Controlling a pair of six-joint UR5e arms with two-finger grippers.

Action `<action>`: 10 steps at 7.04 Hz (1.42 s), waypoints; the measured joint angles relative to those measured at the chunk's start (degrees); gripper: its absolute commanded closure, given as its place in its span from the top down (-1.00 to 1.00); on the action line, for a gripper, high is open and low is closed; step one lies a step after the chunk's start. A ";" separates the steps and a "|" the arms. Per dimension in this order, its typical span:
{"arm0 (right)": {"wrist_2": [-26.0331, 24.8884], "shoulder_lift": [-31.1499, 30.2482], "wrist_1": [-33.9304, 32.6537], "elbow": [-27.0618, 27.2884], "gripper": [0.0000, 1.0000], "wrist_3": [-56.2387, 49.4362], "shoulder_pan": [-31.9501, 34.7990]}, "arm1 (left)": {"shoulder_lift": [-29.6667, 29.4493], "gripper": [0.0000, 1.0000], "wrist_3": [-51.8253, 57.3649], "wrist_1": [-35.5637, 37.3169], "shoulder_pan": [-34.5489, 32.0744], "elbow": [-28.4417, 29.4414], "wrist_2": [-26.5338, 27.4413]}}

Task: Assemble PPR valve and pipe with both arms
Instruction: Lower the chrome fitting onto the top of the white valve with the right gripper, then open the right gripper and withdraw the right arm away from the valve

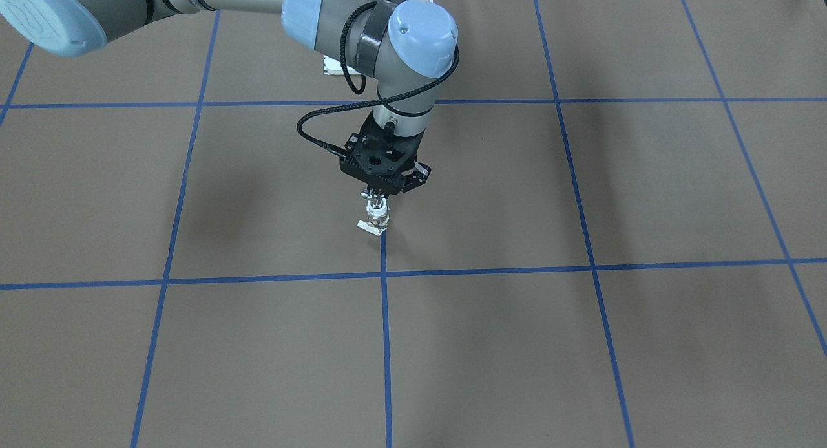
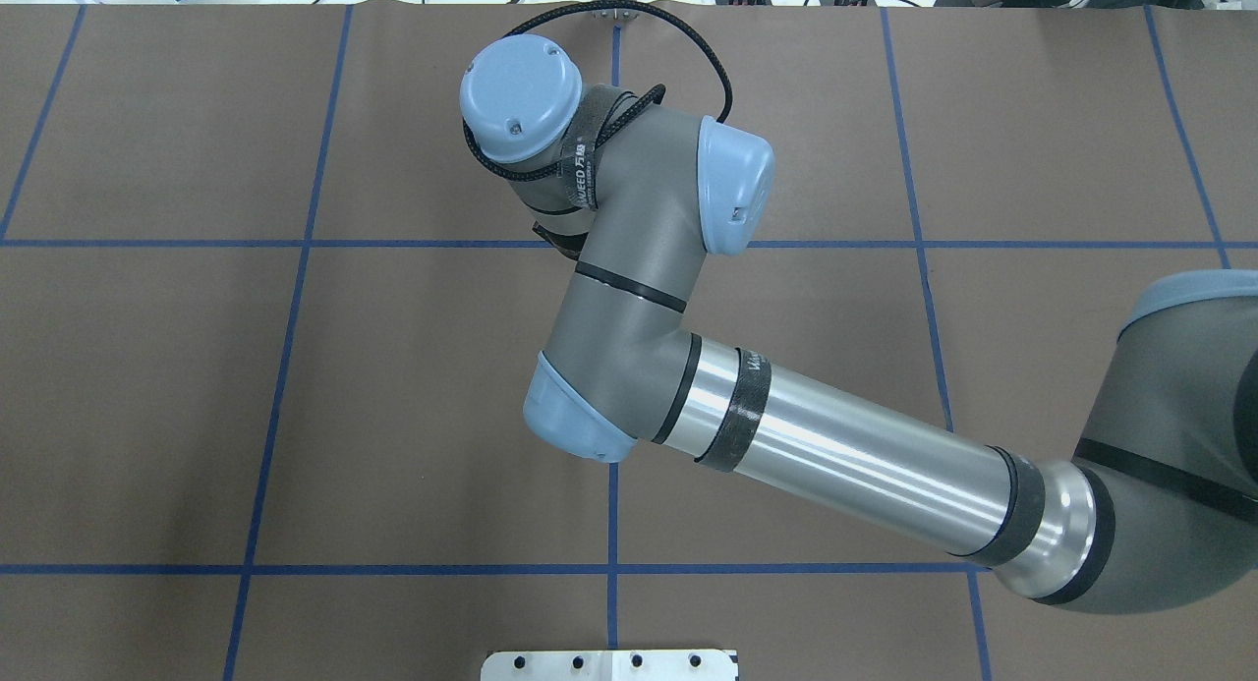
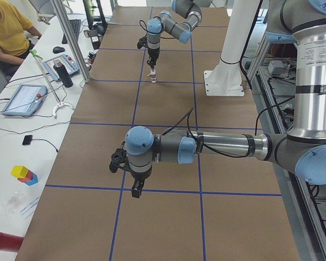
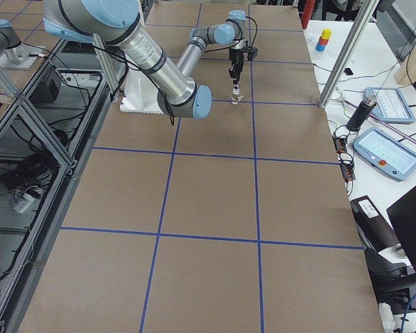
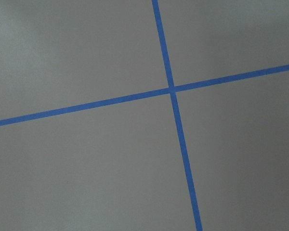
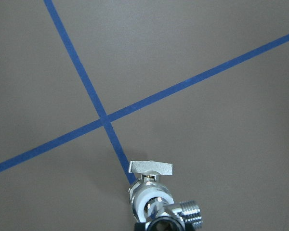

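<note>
1. Valve (image 1: pixel 376 214), chrome and white, is pinched at its top by the right end effector (image 1: pixel 380 192), which has closed narrow on it; it is upright at 6 o'clock below the grip.
2. Its flat handle sits lowest, right down at the table (image 1: pixel 581 344); touching or not, I cannot tell.
3. A blue tape cross (image 1: pixel 385 274) lies near, at 6 o'clock of the valve in the front-facing view.
4. The right arm (image 2: pixel 845 455) reaches in from 4 o'clock overhead.
5. The left end effector (image 3: pixel 136 190) points down, well apart from the valve; wide or narrow, I cannot tell.
</note>
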 measured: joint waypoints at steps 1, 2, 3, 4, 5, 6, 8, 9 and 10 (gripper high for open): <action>-0.01 -0.10 0.09 -0.01 -1.00 -0.01 -0.04 | -0.05 1.00 -0.02 0.00 0.01 0.02 0.00; -0.01 -0.21 0.15 -0.01 -1.00 -0.01 -0.13 | -0.09 1.00 -0.03 0.00 0.02 0.03 0.00; -0.01 -0.27 0.20 -0.01 -1.00 -0.01 -0.23 | -0.14 1.00 -0.03 0.00 0.02 0.04 0.02; -0.02 -0.27 0.25 0.00 0.39 -0.01 -0.28 | -0.18 1.00 -0.03 0.00 0.02 0.04 0.04; -0.01 -0.33 0.27 0.00 0.98 -0.03 -0.31 | -0.19 1.00 -0.03 0.00 0.03 0.04 0.04; -0.22 -0.36 0.28 0.00 0.98 -0.18 -0.37 | -0.21 1.00 -0.03 0.00 0.03 0.04 0.05; -0.83 -0.34 0.28 0.15 0.99 -0.77 -0.43 | -0.21 1.00 -0.03 0.02 0.03 0.04 0.01; -0.88 -0.19 0.27 0.65 0.99 -1.09 -0.27 | -0.15 1.00 -0.05 0.06 0.03 0.04 0.00; -0.48 0.03 0.21 1.61 0.99 -2.02 0.77 | -0.03 1.00 -0.07 0.10 0.03 0.07 0.00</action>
